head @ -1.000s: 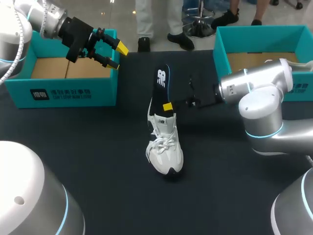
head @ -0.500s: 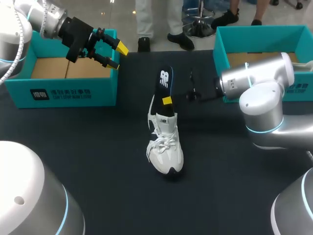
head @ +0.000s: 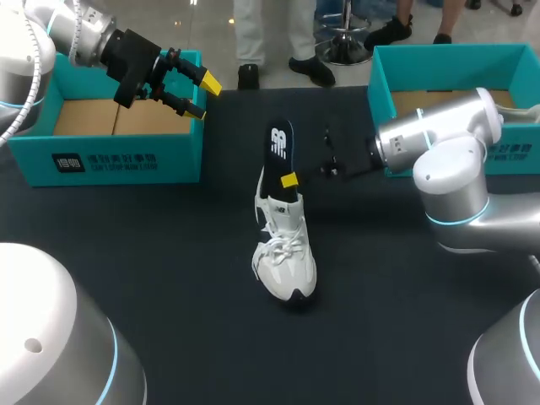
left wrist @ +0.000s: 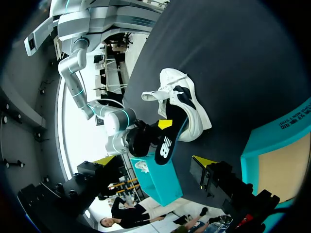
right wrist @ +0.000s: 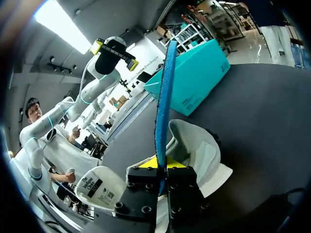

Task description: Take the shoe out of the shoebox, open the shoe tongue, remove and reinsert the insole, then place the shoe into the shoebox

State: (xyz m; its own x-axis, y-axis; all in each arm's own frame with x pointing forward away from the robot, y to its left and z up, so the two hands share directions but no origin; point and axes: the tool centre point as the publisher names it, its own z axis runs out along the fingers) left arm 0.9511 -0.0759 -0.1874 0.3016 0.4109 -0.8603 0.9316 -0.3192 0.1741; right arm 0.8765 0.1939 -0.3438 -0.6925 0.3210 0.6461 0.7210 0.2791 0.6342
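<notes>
At worktop centre, right end effector clenches insole standing in shoe; best push straight toward 6 o'clock, no twist; left end effector released, 10 o'clock.

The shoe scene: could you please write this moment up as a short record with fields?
shoe: white, on the table, between left shoebox and right shoebox
insole: upright, lower end at the shoe's opening
right gripper: shut on the insole
left gripper: open, above the left shoebox's corner
</notes>
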